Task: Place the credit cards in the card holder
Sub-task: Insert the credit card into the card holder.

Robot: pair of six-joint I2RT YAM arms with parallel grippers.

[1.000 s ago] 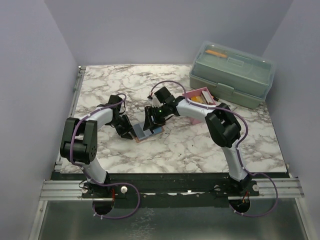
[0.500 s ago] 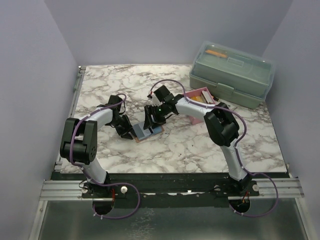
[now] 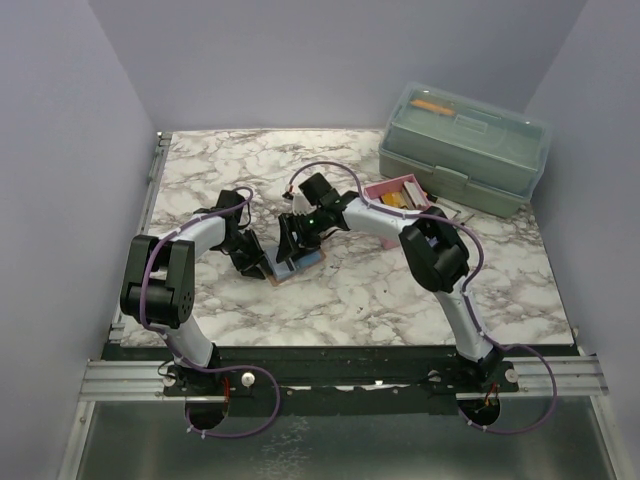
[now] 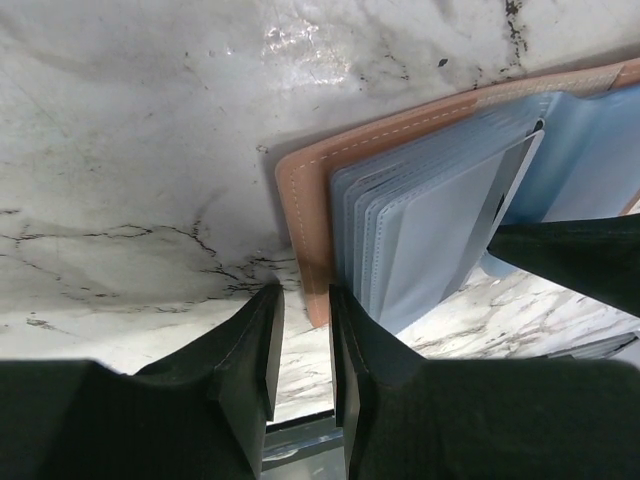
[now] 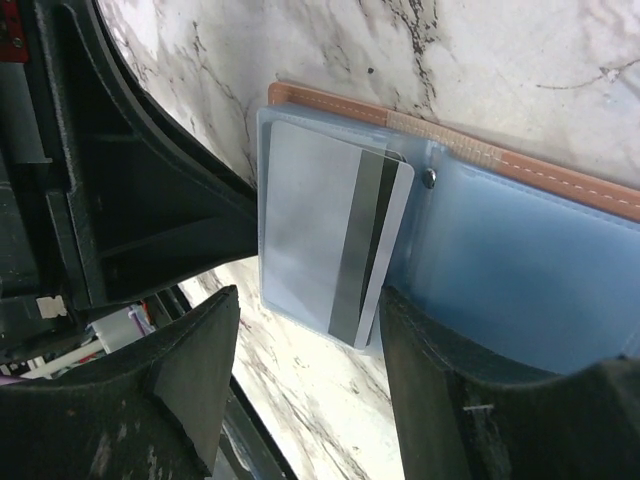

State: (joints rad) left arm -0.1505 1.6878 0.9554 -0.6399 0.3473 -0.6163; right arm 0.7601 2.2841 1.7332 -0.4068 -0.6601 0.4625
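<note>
Open card holder (image 4: 308, 200) on the counter (image 3: 370, 290), grey-white credit card (image 5: 370, 250) inside its clear sleeve (image 5: 285, 300), left fingers (image 4: 250, 365) seemingly pinching the holder's tan edge, right fingers (image 5: 190, 380) spread astride the card, shifted leftward since earlier, pink tray (image 3: 383, 186) holding yellow-orange items.

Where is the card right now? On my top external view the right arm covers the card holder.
Observer: The right wrist view shows a grey-white credit card with a dark stripe, mostly inside a clear sleeve of the card holder. Its striped edge looks to poke out.
Operator: Is the right gripper holding it?
Observer: No. The right gripper is open, with one finger on each side of the sleeve's near end.
Operator: And the left gripper?
Observer: In the left wrist view, the left gripper has its fingers almost together at the holder's tan corner. I cannot tell if they pinch it.
</note>
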